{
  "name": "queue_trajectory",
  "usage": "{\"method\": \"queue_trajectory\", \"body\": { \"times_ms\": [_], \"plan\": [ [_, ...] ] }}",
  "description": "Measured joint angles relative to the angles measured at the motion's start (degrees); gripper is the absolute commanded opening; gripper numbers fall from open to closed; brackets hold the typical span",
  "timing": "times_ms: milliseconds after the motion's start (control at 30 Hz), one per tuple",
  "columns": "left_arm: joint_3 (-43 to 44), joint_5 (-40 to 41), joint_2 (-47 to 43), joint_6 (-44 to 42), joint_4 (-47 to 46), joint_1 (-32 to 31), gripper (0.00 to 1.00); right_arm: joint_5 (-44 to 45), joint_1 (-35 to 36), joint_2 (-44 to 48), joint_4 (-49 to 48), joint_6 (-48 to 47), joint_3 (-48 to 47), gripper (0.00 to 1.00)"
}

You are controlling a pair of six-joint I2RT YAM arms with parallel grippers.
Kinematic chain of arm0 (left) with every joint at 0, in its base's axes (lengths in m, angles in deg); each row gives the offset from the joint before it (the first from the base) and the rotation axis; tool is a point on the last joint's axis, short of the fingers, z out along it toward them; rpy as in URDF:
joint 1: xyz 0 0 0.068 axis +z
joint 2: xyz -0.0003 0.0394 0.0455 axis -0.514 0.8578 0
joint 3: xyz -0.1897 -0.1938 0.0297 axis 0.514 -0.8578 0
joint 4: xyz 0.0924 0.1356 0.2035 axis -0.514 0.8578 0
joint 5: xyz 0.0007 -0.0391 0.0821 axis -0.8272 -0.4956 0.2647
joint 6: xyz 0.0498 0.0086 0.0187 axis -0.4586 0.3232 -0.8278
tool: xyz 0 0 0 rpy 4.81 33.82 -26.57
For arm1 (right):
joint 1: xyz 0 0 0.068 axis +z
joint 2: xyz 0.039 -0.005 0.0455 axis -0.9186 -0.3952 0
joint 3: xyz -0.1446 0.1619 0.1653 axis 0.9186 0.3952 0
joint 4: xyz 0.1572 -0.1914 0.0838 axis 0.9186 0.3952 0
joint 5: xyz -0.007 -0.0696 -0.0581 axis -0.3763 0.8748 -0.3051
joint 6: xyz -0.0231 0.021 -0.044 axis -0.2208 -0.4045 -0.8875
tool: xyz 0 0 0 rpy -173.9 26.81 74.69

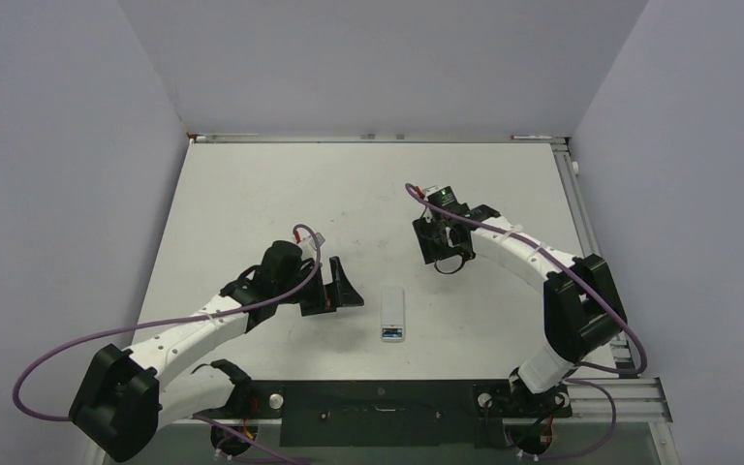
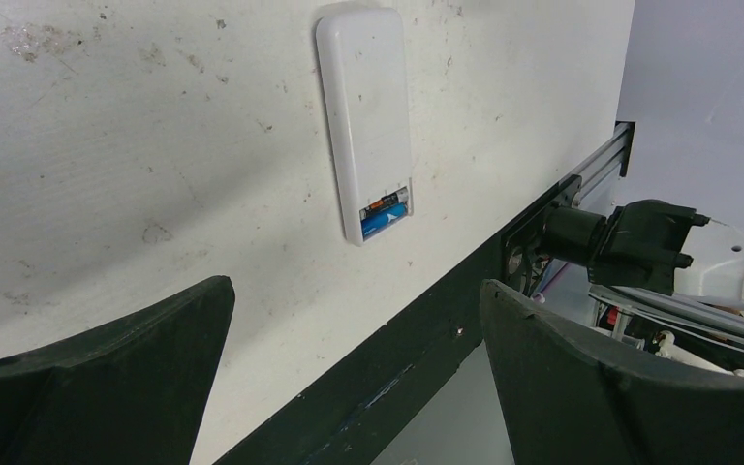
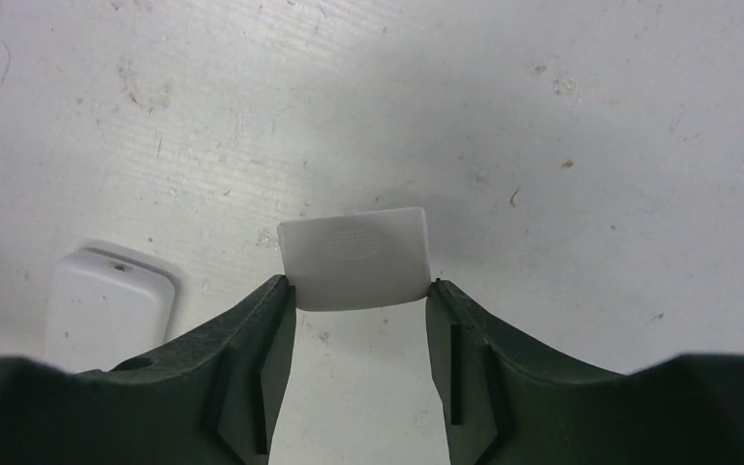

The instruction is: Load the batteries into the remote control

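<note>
Right wrist view: right gripper (image 3: 360,289) pinches a small white cover (image 3: 354,257) by its side edges; the remote (image 3: 107,305) lies at lower left. Left gripper (image 2: 354,291) is spread wide, and its view shows both batteries (image 2: 386,213) seated in the remote's open end, centre frame. Keep the cover level and square it to that opening before pressing

This looks like a robotics lab test cell. A scuffed, stained white table (image 1: 281,184) is boxed in at its far, left and right edges by plain grey walls (image 1: 378,58). An aluminium framing rail (image 1: 577,189) runs along the right edge. A black mounting plate (image 1: 378,407) spans the near edge, where the left arm (image 1: 194,329) and right arm (image 1: 528,254) are bolted, trailing purple cables (image 1: 82,339).
</note>
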Motion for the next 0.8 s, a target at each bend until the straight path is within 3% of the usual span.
{"method": "queue_trajectory", "body": {
  "times_ms": [367, 800],
  "plan": [
    [0.3, 0.1, 0.2, -0.3, 0.4, 0.0, 0.96, 1.7, 3.7, 8.3, 2.8, 3.8, 2.2, 0.20],
    [9.3, 1.2, 4.9, -3.1, 1.9, 0.0, 0.96, 4.1, 10.6, 17.4, 6.4, 10.6, 6.3, 0.18]
  ]
}}
